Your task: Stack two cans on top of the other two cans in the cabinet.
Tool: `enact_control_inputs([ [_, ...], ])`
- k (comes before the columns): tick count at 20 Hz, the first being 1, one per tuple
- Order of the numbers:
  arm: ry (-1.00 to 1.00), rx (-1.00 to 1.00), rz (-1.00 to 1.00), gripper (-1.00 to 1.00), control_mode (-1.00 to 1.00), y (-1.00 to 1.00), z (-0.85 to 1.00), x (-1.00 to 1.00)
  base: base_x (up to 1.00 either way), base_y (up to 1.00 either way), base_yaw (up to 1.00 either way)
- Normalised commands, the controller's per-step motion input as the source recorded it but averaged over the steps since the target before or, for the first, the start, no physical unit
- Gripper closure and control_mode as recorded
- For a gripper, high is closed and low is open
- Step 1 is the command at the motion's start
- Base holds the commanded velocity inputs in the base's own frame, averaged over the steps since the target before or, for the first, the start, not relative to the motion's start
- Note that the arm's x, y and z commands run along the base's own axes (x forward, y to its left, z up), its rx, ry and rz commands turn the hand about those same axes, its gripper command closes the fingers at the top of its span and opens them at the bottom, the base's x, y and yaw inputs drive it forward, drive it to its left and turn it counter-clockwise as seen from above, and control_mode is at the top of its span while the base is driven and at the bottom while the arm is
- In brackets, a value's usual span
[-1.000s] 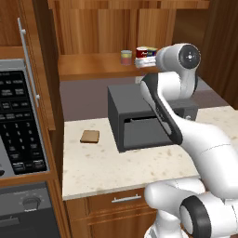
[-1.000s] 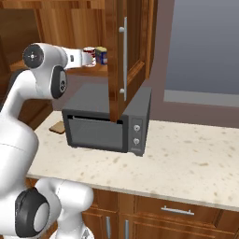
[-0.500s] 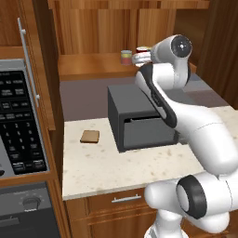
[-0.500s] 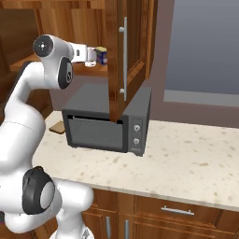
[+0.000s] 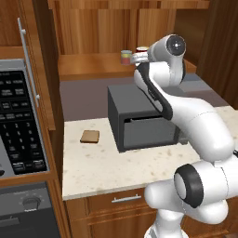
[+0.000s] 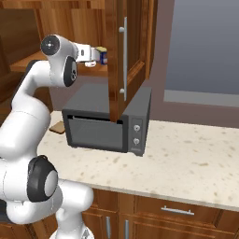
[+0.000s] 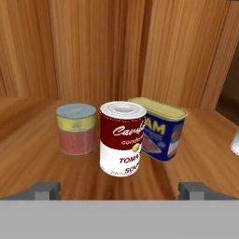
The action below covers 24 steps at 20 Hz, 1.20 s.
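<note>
Wood-grain panels back the cabinet shelf [image 7: 37,154], where the open end effector [image 7: 119,190] faces a glossy red soup can [image 7: 123,138]. It stands just beside the blue tin [image 7: 161,128] and the dull red can [image 7: 76,128], so a wide approach could knock either smooth neighbour over.

A glossy white arm [image 5: 195,116] of rounded, tube-like segments has dark grey discs capping its joints. Its two small dark grey finger tips [image 7: 44,190] are blocky.
</note>
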Motion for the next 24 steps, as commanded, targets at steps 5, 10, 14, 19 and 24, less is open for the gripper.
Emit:
enact_control_inputs([
  [5,0.02,0.01,0.0,-1.0,-1.0,-0.01,-0.07,0.35,0.0,0.0,0.0],
  [10,0.01,0.0,0.0,-1.0,-1.0,0.0,-0.03,0.3,0.0,0.0,0.0],
  [14,0.01,0.01,0.0,-1.0,-1.0,0.0,-0.07,0.27,0.0,0.0,0.0],
  [19,0.01,0.0,0.0,-1.0,-1.0,0.0,-0.13,0.25,0.0,0.0,0.0],
  [24,0.0,0.0,0.01,-1.0,-1.0,0.0,-0.07,0.24,0.0,0.0,0.0],
])
